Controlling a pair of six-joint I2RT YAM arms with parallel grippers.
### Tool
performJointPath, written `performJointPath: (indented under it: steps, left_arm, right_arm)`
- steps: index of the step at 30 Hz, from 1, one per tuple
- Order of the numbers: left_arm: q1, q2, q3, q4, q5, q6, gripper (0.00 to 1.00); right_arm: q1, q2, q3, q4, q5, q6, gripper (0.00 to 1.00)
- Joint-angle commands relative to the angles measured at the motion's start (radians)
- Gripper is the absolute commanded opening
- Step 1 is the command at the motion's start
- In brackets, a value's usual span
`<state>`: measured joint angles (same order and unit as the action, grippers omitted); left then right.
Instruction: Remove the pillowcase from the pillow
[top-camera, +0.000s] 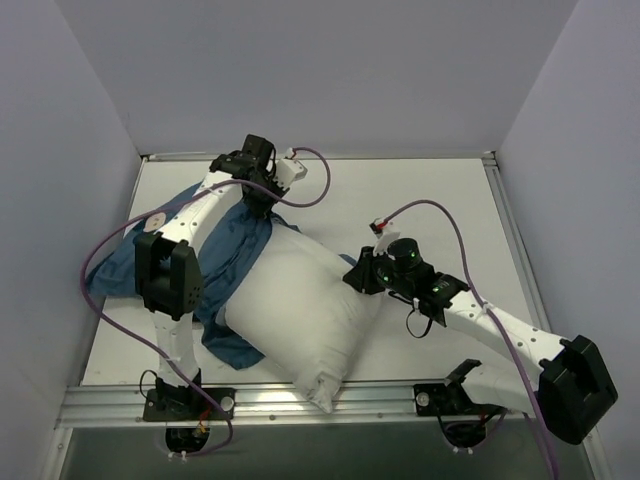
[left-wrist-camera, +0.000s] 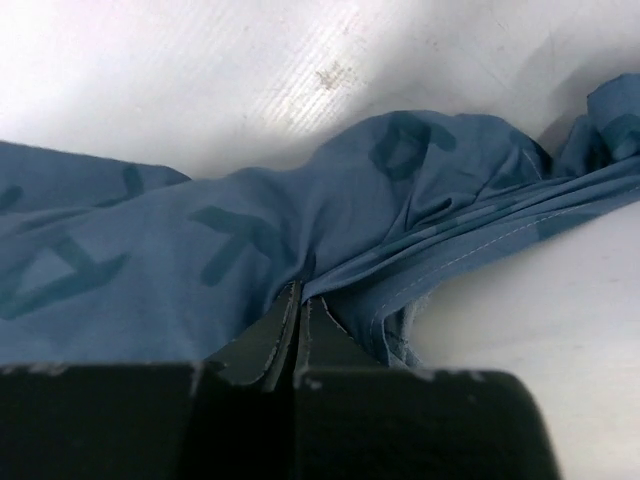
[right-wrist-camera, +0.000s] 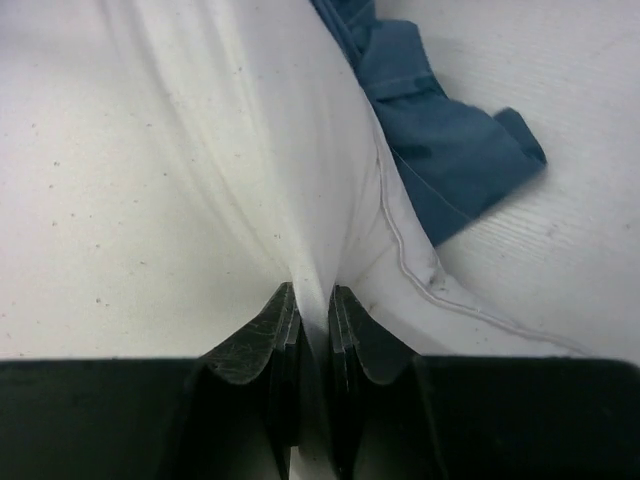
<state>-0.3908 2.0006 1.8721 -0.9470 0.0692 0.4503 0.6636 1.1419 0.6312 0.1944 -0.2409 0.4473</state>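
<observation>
**A:** Top external view first: where do we find the pillow (top-camera: 300, 310)?

**B:** We see it lying slantwise across the middle of the table (top-camera: 430, 180). It is white and plump, and one corner pokes over the near edge onto the metal rail (top-camera: 120, 400).

**A:** And the pillowcase (top-camera: 225, 255)?

**B:** We find the blue fabric on the left half. It spreads from the left edge toward the far-left corner and runs along the pillow's left side, with a blue edge showing beside the pillow's near-left flank. Most of the white cushion is bare. We cannot tell whether any of it sits inside the cover.

**A:** How do we read the left gripper (top-camera: 262, 200)?

**B:** We place it near the far edge, left of centre, down on the cloth. In the left wrist view its fingers are pressed together. A bunched fold of the blue fabric is pinched between the tips, and dark letters are printed across the cloth around it.

**A:** The right gripper (top-camera: 360, 278)?

**B:** We see it at the pillow's right side, toward the middle of the table. In the right wrist view the two fingers are clamped on a raised ridge of white pillow fabric, just beside the stitched seam. Beyond that seam a blue flap of the cover lies flat on the tabletop.

**A:** Anything else we can name?

**B:** Purple cables (top-camera: 430, 203) loop above both arms.
</observation>
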Motion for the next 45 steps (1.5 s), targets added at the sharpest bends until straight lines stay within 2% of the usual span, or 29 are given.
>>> performJointPath:
  steps: [1, 8, 10, 11, 13, 14, 17, 21, 23, 27, 29, 30, 31, 33, 34, 35, 38, 45]
  left_arm:
    - [0.102, -0.019, 0.042, 0.177, -0.177, 0.106, 0.02]
    - [0.208, 0.009, 0.059, 0.214, -0.177, 0.127, 0.02]
    - [0.222, -0.002, 0.059, 0.174, -0.09, 0.116, 0.04]
    - [0.221, -0.013, 0.059, 0.148, -0.035, 0.09, 0.31]
    - [0.208, -0.058, 0.076, 0.075, 0.163, 0.053, 0.74]
    - [0.202, -0.078, 0.085, 0.057, 0.213, 0.0, 0.94]
    - [0.201, -0.137, 0.18, -0.025, 0.383, -0.107, 0.94]
    - [0.249, -0.198, 0.343, -0.195, 0.435, -0.111, 0.94]
    - [0.288, -0.23, 0.346, -0.239, 0.46, -0.102, 0.94]
    - [0.407, -0.334, 0.26, -0.346, 0.5, -0.03, 0.94]
    - [0.476, -0.371, 0.153, -0.38, 0.457, 0.046, 0.94]
    - [0.487, -0.41, 0.103, -0.397, 0.367, 0.085, 0.94]
    - [0.497, -0.433, -0.025, -0.427, 0.315, 0.159, 0.94]
    - [0.515, -0.523, -0.181, -0.431, 0.188, 0.235, 0.94]
    - [0.521, -0.557, -0.262, -0.421, 0.154, 0.302, 0.94]
    - [0.533, -0.632, -0.41, -0.417, 0.127, 0.335, 0.94]
    - [0.552, -0.744, -0.626, -0.411, 0.092, 0.439, 0.94]
    - [0.648, -0.778, -0.844, -0.285, 0.046, 0.462, 0.94]
  right_arm:
    - [-0.065, -0.054, -0.061, -0.326, 0.035, 0.056, 0.0]
    - [-0.113, -0.074, -0.031, -0.36, 0.069, 0.06, 0.0]
    - [-0.121, -0.07, -0.019, -0.355, 0.072, 0.057, 0.0]
    - [-0.125, -0.065, 0.001, -0.351, 0.077, 0.056, 0.0]
    - [-0.133, -0.03, 0.028, -0.329, 0.087, 0.051, 0.0]
    - [-0.137, -0.013, 0.065, -0.322, 0.089, 0.047, 0.0]
    - [-0.16, 0.074, 0.149, -0.311, 0.094, -0.024, 0.0]
    - [-0.275, 0.169, 0.245, -0.332, 0.078, -0.125, 0.0]
    - [-0.323, 0.199, 0.286, -0.337, 0.068, -0.156, 0.0]
    - [-0.397, 0.312, 0.413, -0.337, 0.063, -0.217, 0.0]
    - [-0.4, 0.355, 0.459, -0.335, 0.04, -0.28, 0.0]
    - [-0.401, 0.399, 0.485, -0.355, 0.035, -0.291, 0.0]
    - [-0.403, 0.419, 0.536, -0.366, 0.038, -0.311, 0.0]
    - [-0.406, 0.452, 0.577, -0.385, 0.049, -0.32, 0.0]
    - [-0.407, 0.456, 0.602, -0.386, 0.049, -0.32, 0.0]
    - [-0.41, 0.459, 0.611, -0.386, 0.052, -0.318, 0.0]
    - [-0.415, 0.469, 0.64, -0.386, 0.051, -0.312, 0.0]
    - [-0.418, 0.496, 0.693, -0.386, 0.041, -0.318, 0.0]
